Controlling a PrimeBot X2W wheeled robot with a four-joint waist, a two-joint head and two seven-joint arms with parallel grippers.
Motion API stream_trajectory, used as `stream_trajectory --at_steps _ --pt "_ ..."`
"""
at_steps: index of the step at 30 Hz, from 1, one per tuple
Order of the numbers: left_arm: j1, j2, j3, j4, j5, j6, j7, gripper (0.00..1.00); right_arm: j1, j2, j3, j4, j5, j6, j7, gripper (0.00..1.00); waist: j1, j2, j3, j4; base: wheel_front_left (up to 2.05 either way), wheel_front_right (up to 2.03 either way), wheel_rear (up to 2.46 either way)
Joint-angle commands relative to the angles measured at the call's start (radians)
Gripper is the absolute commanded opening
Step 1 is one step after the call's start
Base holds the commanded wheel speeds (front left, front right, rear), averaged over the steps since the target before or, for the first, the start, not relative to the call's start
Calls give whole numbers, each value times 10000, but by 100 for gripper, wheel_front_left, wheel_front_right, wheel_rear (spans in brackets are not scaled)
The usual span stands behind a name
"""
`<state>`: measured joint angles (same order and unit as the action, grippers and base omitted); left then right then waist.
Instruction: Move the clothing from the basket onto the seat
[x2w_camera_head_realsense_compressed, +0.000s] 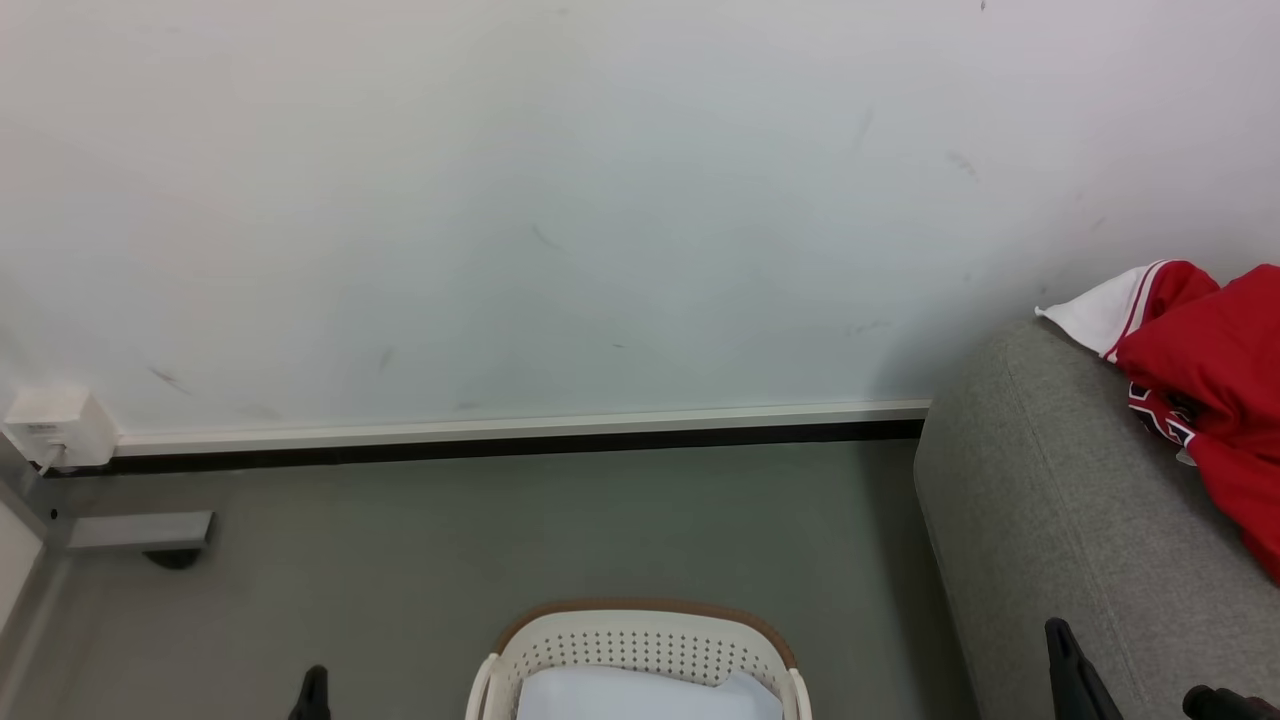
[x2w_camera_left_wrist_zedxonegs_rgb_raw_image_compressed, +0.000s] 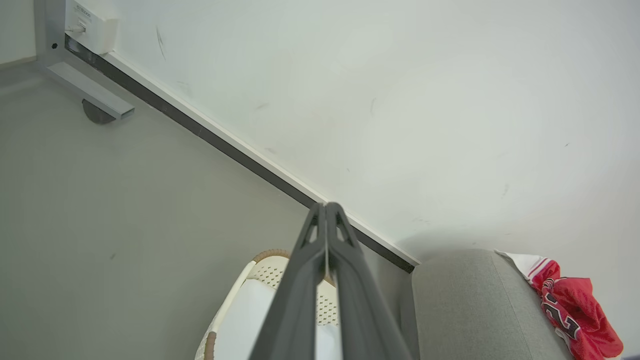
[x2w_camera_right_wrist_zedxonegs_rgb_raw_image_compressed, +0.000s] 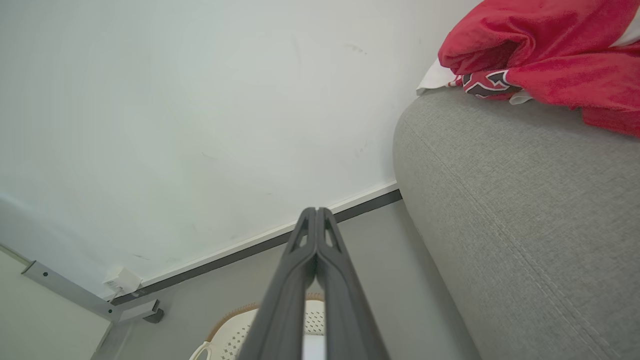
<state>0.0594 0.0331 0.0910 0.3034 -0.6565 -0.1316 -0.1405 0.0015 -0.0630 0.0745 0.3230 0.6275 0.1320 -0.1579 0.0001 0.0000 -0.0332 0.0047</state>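
Observation:
The red clothing (x2w_camera_head_realsense_compressed: 1215, 385) with white trim lies bunched on the grey seat (x2w_camera_head_realsense_compressed: 1050, 520) at the right; it also shows as clothing (x2w_camera_left_wrist_zedxonegs_rgb_raw_image_compressed: 575, 312) and clothing (x2w_camera_right_wrist_zedxonegs_rgb_raw_image_compressed: 545, 55) in the wrist views. The cream basket (x2w_camera_head_realsense_compressed: 640, 650) with a brown rim stands on the floor at the bottom centre, a plain white sheet (x2w_camera_head_realsense_compressed: 645, 695) inside. My left gripper (x2w_camera_left_wrist_zedxonegs_rgb_raw_image_compressed: 325, 206) is shut with nothing in it, left of the basket (x2w_camera_left_wrist_zedxonegs_rgb_raw_image_compressed: 270, 272). My right gripper (x2w_camera_right_wrist_zedxonegs_rgb_raw_image_compressed: 316, 210) is shut and empty, over the seat (x2w_camera_right_wrist_zedxonegs_rgb_raw_image_compressed: 525, 210). Dark fingertips (x2w_camera_head_realsense_compressed: 315, 690) peek up at the head view's bottom edge.
A pale wall with a white-and-black skirting (x2w_camera_head_realsense_compressed: 520, 435) runs behind the grey floor. A white socket box (x2w_camera_head_realsense_compressed: 55, 425) and a grey metal foot (x2w_camera_head_realsense_compressed: 140, 530) sit at the far left.

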Motion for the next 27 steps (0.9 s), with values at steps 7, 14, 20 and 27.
stream_trajectory --at_steps 7,14,20,27 --pt "-396 109 70 -214 -1198 5 305 0 -346 -106 -185 -240 1280 -7 259 0 0 0 26 -4 0 0 0" --pt "-548 122 91 -258 -2123 5 550 0 -421 -128 -318 -307 2285 -8 480 0 0 0 52 -7 0 0 0" --pt "-671 132 109 -298 -2874 6 758 0 -508 -144 -424 -364 3078 -9 666 0 0 0 74 -10 0 0 0" --pt "-801 142 128 -340 -3681 7 979 0 -567 -158 -548 -420 3940 -10 872 0 0 0 100 -14 0 0 0"
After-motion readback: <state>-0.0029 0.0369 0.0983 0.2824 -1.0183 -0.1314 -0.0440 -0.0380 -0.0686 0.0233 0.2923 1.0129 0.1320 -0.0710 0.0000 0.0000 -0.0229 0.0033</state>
